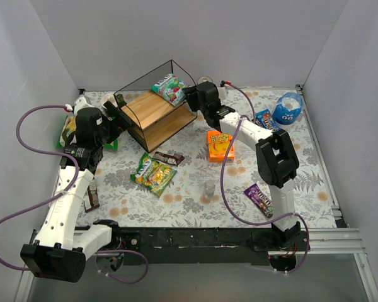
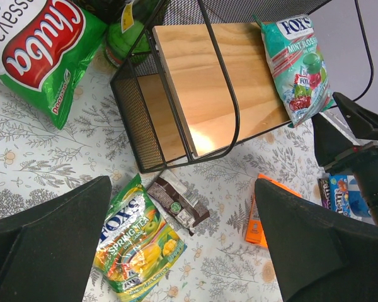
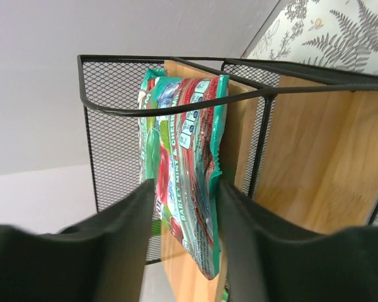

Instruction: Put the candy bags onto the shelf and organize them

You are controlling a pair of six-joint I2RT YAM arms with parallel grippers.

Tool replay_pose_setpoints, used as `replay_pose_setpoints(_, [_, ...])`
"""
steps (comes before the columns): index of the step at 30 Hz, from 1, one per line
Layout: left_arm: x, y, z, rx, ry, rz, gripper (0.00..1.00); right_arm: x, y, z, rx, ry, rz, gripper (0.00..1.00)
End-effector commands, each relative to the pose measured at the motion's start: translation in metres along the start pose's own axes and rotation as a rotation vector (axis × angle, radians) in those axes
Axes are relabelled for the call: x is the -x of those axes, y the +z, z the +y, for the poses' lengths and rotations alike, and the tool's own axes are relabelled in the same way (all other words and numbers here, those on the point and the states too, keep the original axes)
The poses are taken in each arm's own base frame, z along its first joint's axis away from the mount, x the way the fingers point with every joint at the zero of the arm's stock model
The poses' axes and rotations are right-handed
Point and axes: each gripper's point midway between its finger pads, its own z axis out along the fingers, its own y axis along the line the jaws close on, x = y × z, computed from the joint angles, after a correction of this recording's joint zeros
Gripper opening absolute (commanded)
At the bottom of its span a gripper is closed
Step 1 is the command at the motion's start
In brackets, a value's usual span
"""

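The shelf (image 1: 157, 119) stands at the back middle of the table; it also shows in the left wrist view (image 2: 201, 82) and the right wrist view (image 3: 315, 163). My right gripper (image 1: 188, 94) is opening around the end of the teal-white bag (image 1: 169, 88), which lies on the upper board (image 2: 299, 66); the fingers (image 3: 123, 226) are at both its sides (image 3: 186, 145). My left gripper (image 2: 181, 182) is open and empty beside the shelf's left end (image 1: 113, 123), above the green-yellow bag (image 2: 135, 242) and the dark brown wrapper (image 2: 179, 201). The purple wrapper (image 1: 259, 197) and blue pack (image 1: 265, 119) lie at the right.
An orange box (image 1: 220, 145) lies right of the shelf and a round blue pouch (image 1: 287, 108) at the back right. A green crisp bag (image 2: 44, 44) lies left of the shelf. Another dark wrapper (image 1: 92, 198) lies by the left arm.
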Motion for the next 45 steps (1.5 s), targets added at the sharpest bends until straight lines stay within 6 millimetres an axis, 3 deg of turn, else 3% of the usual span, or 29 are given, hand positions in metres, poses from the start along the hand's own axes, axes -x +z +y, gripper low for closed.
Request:
replay_pose_setpoints(1, [0.009,-0.007,-0.006,-0.019,0.007,-0.022,0.98,0.015,-0.024,0.040,0.089,-0.087,-0.050,0.59])
replay_pose_setpoints(8, [0.011,-0.008,-0.003,-0.008,0.017,-0.037,0.98,0.024,-0.066,0.065,0.149,-0.254,-0.028,0.75])
replay_pose_setpoints(12, [0.012,-0.010,-0.001,-0.005,0.016,-0.044,0.98,0.016,-0.089,0.071,0.171,-0.471,0.059,0.91])
replay_pose_setpoints(17, [-0.009,-0.005,0.004,-0.007,-0.008,0.018,0.98,0.007,-0.123,0.042,0.122,-0.675,0.194,0.92])
replay_pose_setpoints(18, [-0.014,-0.005,0.004,-0.014,-0.013,0.031,0.98,0.004,-0.128,0.026,0.093,-0.686,0.224,0.90])
replay_pose_setpoints(19, [-0.018,-0.003,0.005,-0.018,-0.020,0.043,0.98,0.003,-0.139,0.033,0.135,-0.698,0.235,0.89])
replay_pose_setpoints(24, [-0.056,0.007,0.020,0.013,-0.083,0.146,0.98,-0.041,-0.161,-0.004,0.080,-0.807,0.430,0.81])
replay_pose_setpoints(28, [-0.077,0.015,0.034,0.068,-0.104,0.205,0.98,-0.088,-0.180,-0.055,-0.005,-0.844,0.573,0.80])
replay_pose_setpoints(31, [-0.095,0.023,0.043,0.096,-0.111,0.258,0.98,-0.103,-0.187,-0.079,-0.085,-0.761,0.604,0.80])
replay_pose_setpoints(32, [-0.100,0.025,0.046,0.104,-0.112,0.270,0.98,-0.106,-0.191,-0.097,-0.134,-0.727,0.622,0.80])
replay_pose_setpoints(35, [-0.120,0.033,0.056,0.128,-0.115,0.323,0.98,-0.111,-0.191,-0.111,-0.178,-0.604,0.616,0.81])
replay_pose_setpoints(37, [-0.130,0.037,0.060,0.135,-0.115,0.352,0.98,-0.124,-0.192,-0.110,-0.183,-0.530,0.653,0.81])
replay_pose_setpoints(38, [-0.138,0.038,0.065,0.144,-0.114,0.371,0.98,-0.128,-0.190,-0.104,-0.183,-0.512,0.654,0.81])
replay_pose_setpoints(40, [-0.143,0.044,0.067,0.137,-0.115,0.370,0.98,-0.142,-0.188,-0.113,-0.234,-0.505,0.682,0.82])
replay_pose_setpoints(42, [-0.156,0.047,0.070,0.126,-0.124,0.404,0.98,-0.152,-0.189,-0.110,-0.272,-0.481,0.690,0.82])
replay_pose_setpoints(45, [-0.168,0.052,0.077,0.137,-0.115,0.428,0.98,-0.167,-0.192,-0.126,-0.344,-0.443,0.707,0.82])
